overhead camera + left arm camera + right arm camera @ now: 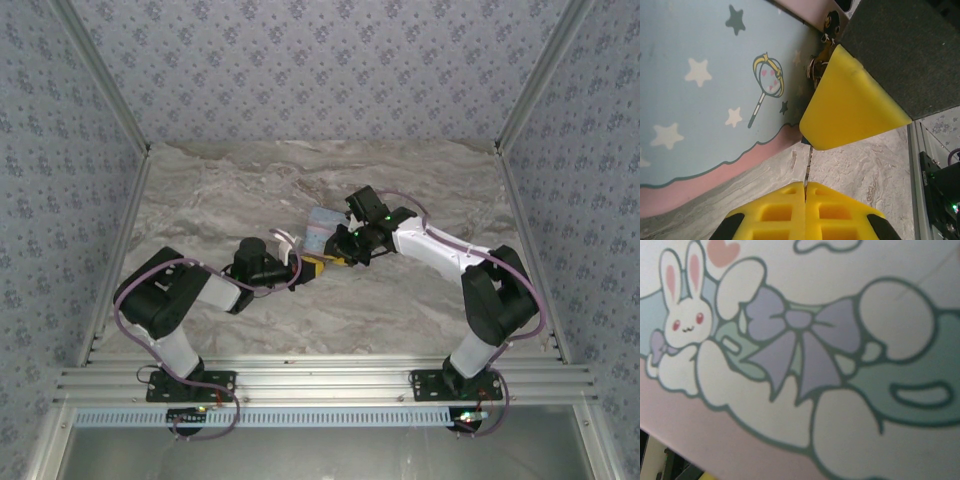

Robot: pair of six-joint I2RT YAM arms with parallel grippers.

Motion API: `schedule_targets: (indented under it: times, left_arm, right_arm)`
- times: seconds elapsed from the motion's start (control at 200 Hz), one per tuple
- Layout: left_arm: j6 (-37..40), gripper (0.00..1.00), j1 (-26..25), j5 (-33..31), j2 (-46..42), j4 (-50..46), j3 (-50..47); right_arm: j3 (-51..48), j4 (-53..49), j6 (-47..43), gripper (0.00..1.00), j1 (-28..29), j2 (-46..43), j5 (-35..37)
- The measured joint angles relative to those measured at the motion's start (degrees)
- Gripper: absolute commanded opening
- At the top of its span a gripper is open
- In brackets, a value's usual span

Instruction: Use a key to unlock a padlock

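Both claws meet at the tin (pixel 322 230), near the middle of the table (pixel 250 190).
Your left gripper (pixel 805 197) has its yellow fingers pressed together on a thin metal strip (pixel 810 155), seen edge-on, which runs toward 12 o'clock and ends under a yellow finger (pixel 850 100) of the right gripper (pixel 350 248). You cannot tell if that claw is open or closed. From above, the right gripper sits at 2 o'clock from the left one, very near. Small metal rings (pixel 830 22) lie against the tin's edge at 12 o'clock from that finger. The padlock should be among these parts, but you cannot tell it apart from them.
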Motion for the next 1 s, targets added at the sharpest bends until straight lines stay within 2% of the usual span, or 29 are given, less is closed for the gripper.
schedule_targets:
  times: [0.425,1.004]
  left_arm:
    - [-9.18,0.0,-0.26,0.0,7.37,11.54,0.59]
    - [-17.77,0.0,-0.26,1.14,8.26,10.56,3.04]
  right_arm:
    - [0.0,0.68,1.03,0.0,-0.24,0.37,0.92]
    - [-0.02,1.55,1.03,0.0,-0.76,0.37,1.99]
